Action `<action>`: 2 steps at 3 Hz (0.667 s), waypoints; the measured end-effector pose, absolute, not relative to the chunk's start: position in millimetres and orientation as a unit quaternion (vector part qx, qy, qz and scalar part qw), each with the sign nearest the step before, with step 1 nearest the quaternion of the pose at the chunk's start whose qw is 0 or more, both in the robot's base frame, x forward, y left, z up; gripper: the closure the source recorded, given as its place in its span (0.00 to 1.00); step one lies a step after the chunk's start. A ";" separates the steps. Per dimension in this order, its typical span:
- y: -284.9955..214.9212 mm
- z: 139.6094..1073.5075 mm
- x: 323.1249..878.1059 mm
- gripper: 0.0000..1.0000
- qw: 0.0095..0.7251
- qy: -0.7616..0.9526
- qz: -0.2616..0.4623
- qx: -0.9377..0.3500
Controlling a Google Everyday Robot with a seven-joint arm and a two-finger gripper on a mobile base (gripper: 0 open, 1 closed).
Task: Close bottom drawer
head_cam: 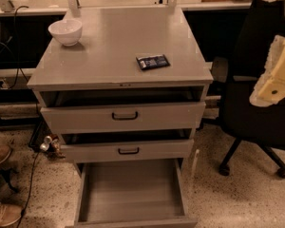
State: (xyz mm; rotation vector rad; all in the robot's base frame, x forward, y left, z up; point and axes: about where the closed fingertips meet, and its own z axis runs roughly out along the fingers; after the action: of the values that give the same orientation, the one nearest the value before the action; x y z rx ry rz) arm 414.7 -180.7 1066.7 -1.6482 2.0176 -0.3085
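The bottom drawer (130, 191) of the grey cabinet (118, 46) is pulled far out, and its empty grey tray shows from above. Its front panel (133, 222) lies at the lower edge of the view, and its handle is out of view. The top drawer (123, 117) and the middle drawer (127, 150) each stand slightly out, each with a black bar handle. My gripper (274, 82), a cream-coloured piece, hangs at the right edge well above cabinet-top height. It is well above and to the right of the bottom drawer and touches nothing.
A white bowl (65, 31) and a dark blue packet (152, 61) lie on the cabinet top. A black office chair (261, 113) stands close at the right. Shoes (0, 153) and a cable (31, 184) are on the speckled floor at the left.
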 end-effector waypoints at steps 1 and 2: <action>-180.7 1066.7 414.7 0.00 0.256 0.743 -0.114 -0.607; -167.8 1029.0 406.8 0.00 0.232 0.753 -0.086 -0.609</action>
State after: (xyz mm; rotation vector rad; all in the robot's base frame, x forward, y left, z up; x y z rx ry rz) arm 406.8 -167.8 1029.0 -1.6749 2.0706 -0.2374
